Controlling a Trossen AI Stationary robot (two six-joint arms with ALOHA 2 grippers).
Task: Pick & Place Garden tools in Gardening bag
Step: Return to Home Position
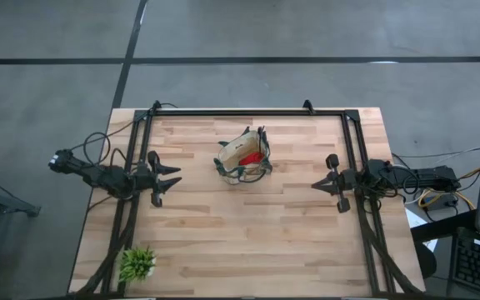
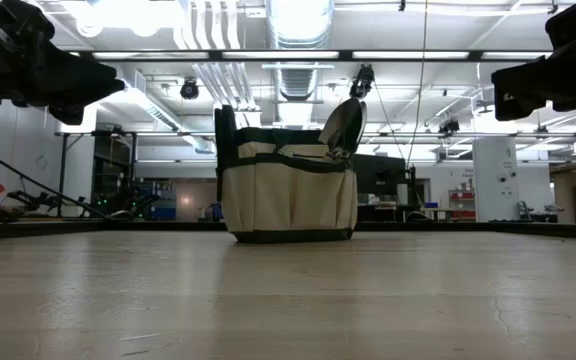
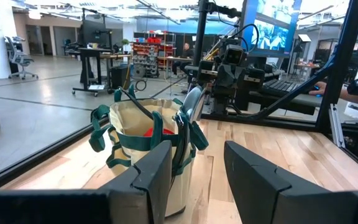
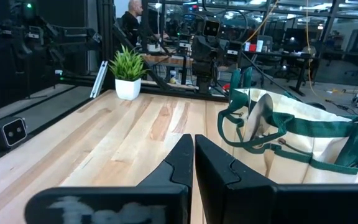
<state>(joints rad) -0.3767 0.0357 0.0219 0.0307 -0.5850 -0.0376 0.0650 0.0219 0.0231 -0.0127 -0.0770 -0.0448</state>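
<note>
Left gripper: our left gripper (image 1: pixel 172 178) hovers over the left side of the table. Its two dark fingers (image 3: pixel 154 171) are partly open with nothing between them.
Right gripper: our right gripper (image 1: pixel 317 184) hovers over the right side, its fingers drawn almost together and holding nothing.
Bag: the small tan fabric gardening bag (image 1: pixel 242 158), trimmed in dark green with loop handles, stands upright on the pale wooden plank table (image 1: pixel 248 242), about midway across it.
Contents: a silver-bladed trowel (image 2: pixel 346 125) pokes blade-up above the bag's rim on the right arm's side. A soft red item (image 1: pixel 257 156), possibly a glove, lies inside. We cannot make out any other tools deeper in.
Relation that matters: the bag sits between the two grippers, ahead of each one's fingertips and well apart from both. We judge neither arm clearly nearer.
Step in hand: we judge this to be the retreat to rest. Each arm need only pull back along its own line, away from the bag, and we see nothing in either path.
Beyond: a spiky green plant (image 1: pixel 137 263) in a white pot sits at a corner on the left arm's side, well apart from the bag.
</note>
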